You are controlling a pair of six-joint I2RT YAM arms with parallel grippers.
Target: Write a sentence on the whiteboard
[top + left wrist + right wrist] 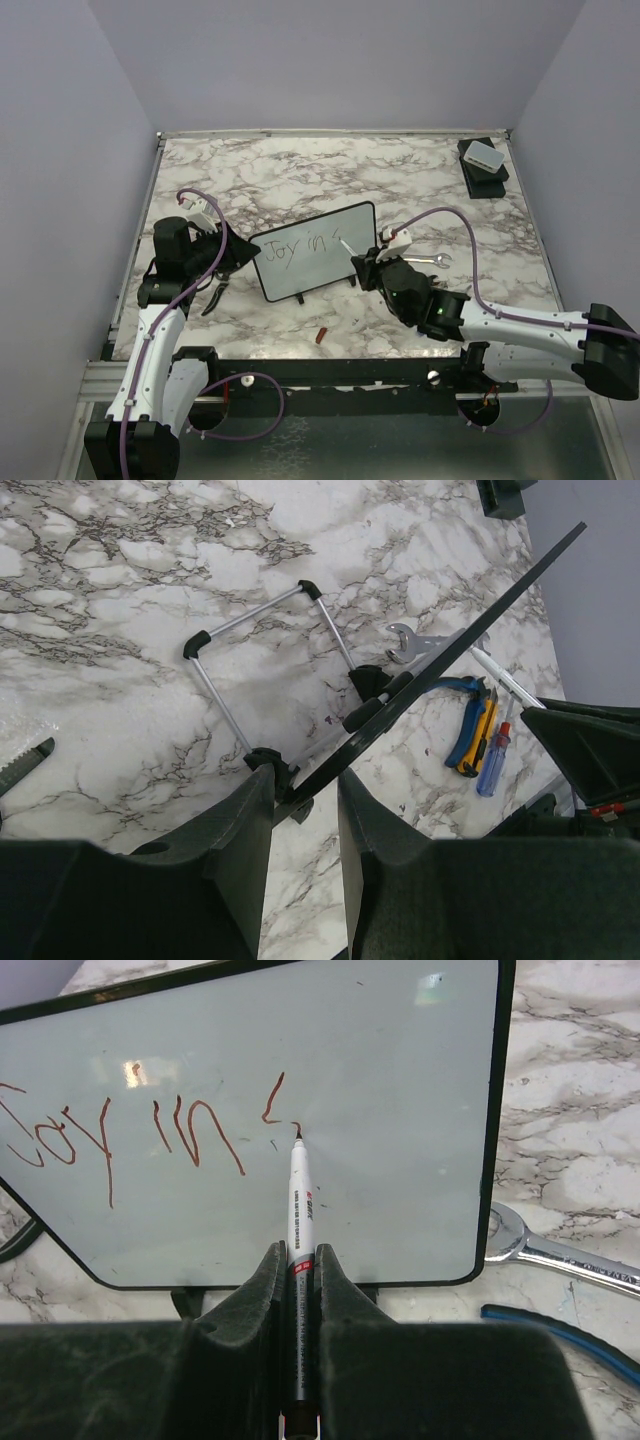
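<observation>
Marble bench [300, 170] holds the upright whiteboard [322, 272], left hand [305, 780] pinching its edge; right hand [298, 1260], clamped on the marker [300, 1200], should press lightly, extending the sentence [100, 1135] past "Joy in".

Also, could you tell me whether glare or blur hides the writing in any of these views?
Right wrist: two small glare spots on the whiteboard, the sentence legible; top external: writing small, no glare; left wrist: board seen edge-on, writing hidden.

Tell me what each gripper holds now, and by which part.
The right gripper holds a marker by its barrel, tip at the whiteboard. The left gripper grips the whiteboard by its left edge.
</observation>
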